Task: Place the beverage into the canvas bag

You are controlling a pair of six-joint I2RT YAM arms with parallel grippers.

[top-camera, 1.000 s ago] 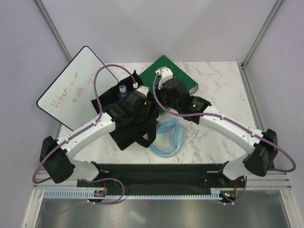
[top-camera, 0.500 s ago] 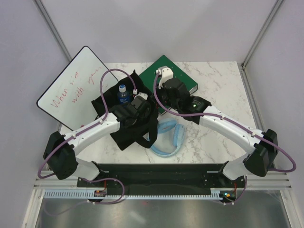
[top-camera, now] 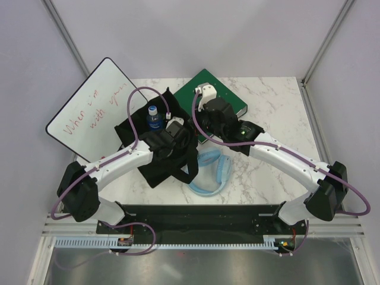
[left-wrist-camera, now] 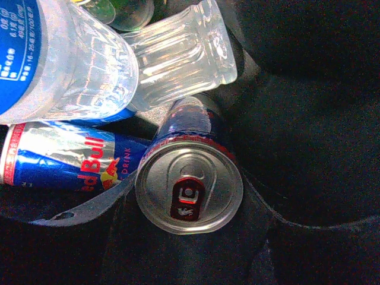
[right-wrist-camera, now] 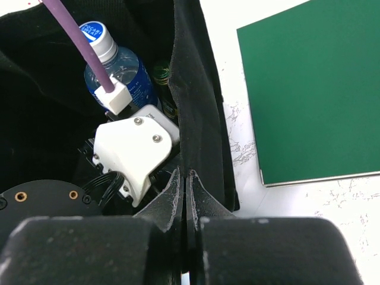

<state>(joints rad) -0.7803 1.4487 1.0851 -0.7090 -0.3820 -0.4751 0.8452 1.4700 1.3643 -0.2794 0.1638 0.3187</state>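
Observation:
The black canvas bag (top-camera: 159,168) lies open on the marble table. My left gripper (top-camera: 174,133) reaches down inside it. In the left wrist view a Red Bull can (left-wrist-camera: 189,190) shows end-on, low inside the bag (left-wrist-camera: 309,119), beside a second can (left-wrist-camera: 59,160) lying flat and a clear water bottle (left-wrist-camera: 65,59). My left fingers show there. My right gripper (right-wrist-camera: 186,178) is shut on the bag's right rim (right-wrist-camera: 193,101) and holds it up. The blue-capped bottle also shows in the top view (top-camera: 154,116) and in the right wrist view (right-wrist-camera: 110,65).
A green binder (top-camera: 224,96) lies right behind the bag, close to my right wrist; it also shows in the right wrist view (right-wrist-camera: 309,89). A whiteboard (top-camera: 95,110) leans at the left. A light blue looped item (top-camera: 211,175) lies in front of the bag.
My left arm has moved lower into the bag, uncovering more of the blue-capped bottle in the top view. My right arm and the bag rim have stayed put.

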